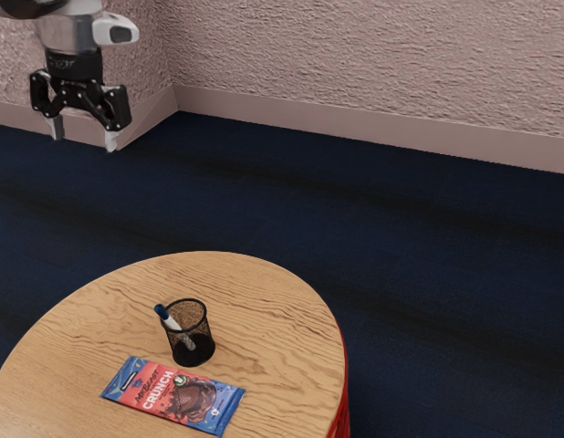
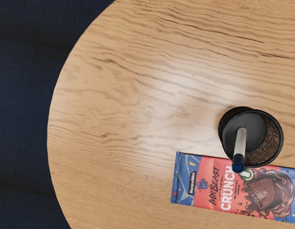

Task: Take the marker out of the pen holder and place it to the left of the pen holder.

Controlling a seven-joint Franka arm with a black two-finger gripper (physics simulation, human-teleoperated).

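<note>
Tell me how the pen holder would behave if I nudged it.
The pen holder looks like thin dark mesh, so it is probably light and slides easily. Standing upright on a small base, it might tip if bumped high. The marker leaning inside may shift.

Rough, pinkish plaster covers the wall (image 1: 382, 55) and the adjoining wall (image 1: 8, 68), which meet in a corner toward the exterior view's upper left. A smooth, plain baseboard (image 1: 355, 128) in a similar dusty tone runs along their foot. The floor (image 1: 419, 265) is dark navy, crossed by darker bands. On it stands a round table (image 1: 273, 319) with a light, wavy-grained wooden top; the red surface (image 1: 343, 411) beneath its rim is perhaps its side. A soft, pale sheen (image 2: 171, 81) lies on the wood.
</note>
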